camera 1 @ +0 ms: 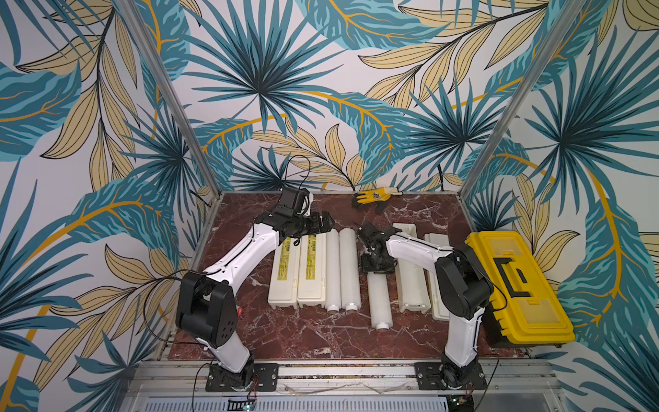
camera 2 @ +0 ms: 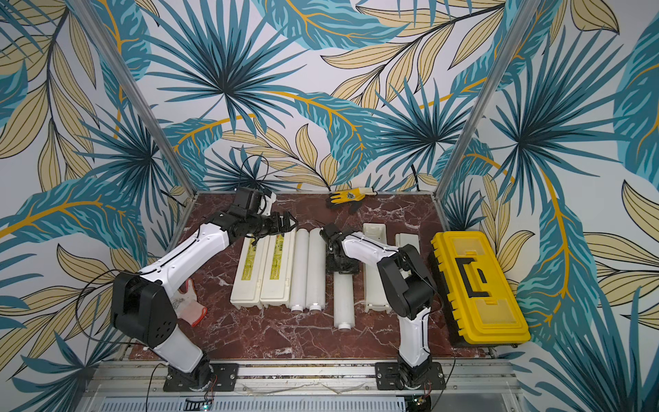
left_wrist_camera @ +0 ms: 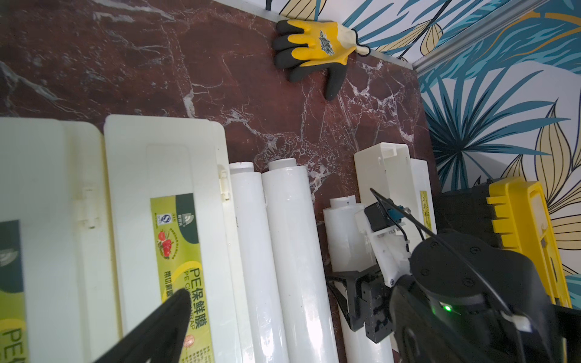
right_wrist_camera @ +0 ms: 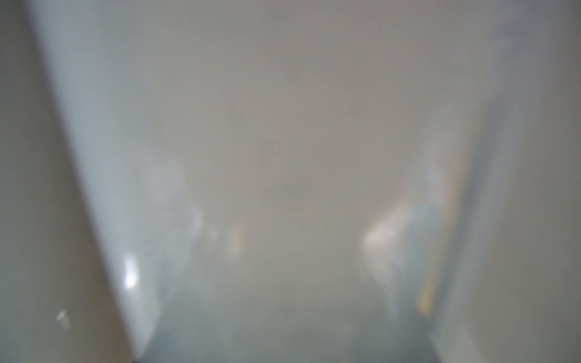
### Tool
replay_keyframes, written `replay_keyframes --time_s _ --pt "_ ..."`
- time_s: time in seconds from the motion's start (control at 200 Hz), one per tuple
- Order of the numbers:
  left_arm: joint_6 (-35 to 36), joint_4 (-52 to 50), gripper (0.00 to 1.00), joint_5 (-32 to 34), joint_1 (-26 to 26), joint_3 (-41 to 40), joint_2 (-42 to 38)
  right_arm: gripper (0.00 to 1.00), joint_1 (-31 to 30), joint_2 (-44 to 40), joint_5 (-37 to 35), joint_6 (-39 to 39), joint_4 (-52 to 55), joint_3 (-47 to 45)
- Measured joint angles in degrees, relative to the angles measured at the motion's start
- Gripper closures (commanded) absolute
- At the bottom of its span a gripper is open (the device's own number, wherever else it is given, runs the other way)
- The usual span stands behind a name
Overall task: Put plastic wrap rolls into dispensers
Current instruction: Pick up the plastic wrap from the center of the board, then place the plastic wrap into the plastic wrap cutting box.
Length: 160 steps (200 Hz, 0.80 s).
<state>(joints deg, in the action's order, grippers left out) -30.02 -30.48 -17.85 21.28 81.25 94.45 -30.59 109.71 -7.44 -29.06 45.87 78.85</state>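
**Desk:** Your left gripper point(camera 1: 328, 222)?
**Caption:** Spread wide and empty, over the far ends of two shut dispensers point(camera 1: 312, 285); two plastic wrap rolls point(camera 1: 333, 274) lie touching just beside them.
**Desk:** And to the right?
**Caption:** Your right gripper point(camera 1: 378, 268) straddles a third roll point(camera 1: 381, 303) on the table point(camera 1: 321, 339), beside the open dispenser point(camera 1: 412, 281); whether it grips, I cannot tell.

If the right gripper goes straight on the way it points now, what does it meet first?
Most likely the lone plastic wrap roll, lying right beneath it. The right gripper points down onto its far half; whether it already touches the roll is unclear.
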Motion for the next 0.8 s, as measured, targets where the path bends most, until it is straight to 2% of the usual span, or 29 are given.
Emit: replay_keyframes --time_s 0.17,0.325,0.521,0.801 --pt "-0.04 0.0 0.0 -0.5 0.0 0.0 -0.02 0.72 1.86 -10.23 0.76 3.87 5.51 5.81" --pt "-0.28 -0.02 0.0 -1.42 0.0 0.0 -0.02 0.74 9.9 -15.37 0.26 8.48 7.72 12.07" --pt "-0.28 -0.02 0.0 -2.36 0.0 0.0 -0.02 0.76 18.75 -12.35 -4.15 14.34 9.6 12.83" --pt "-0.17 -0.02 0.0 -2.34 -0.02 0.0 -0.07 0.77 21.22 -5.62 -4.24 17.51 7.48 11.85"
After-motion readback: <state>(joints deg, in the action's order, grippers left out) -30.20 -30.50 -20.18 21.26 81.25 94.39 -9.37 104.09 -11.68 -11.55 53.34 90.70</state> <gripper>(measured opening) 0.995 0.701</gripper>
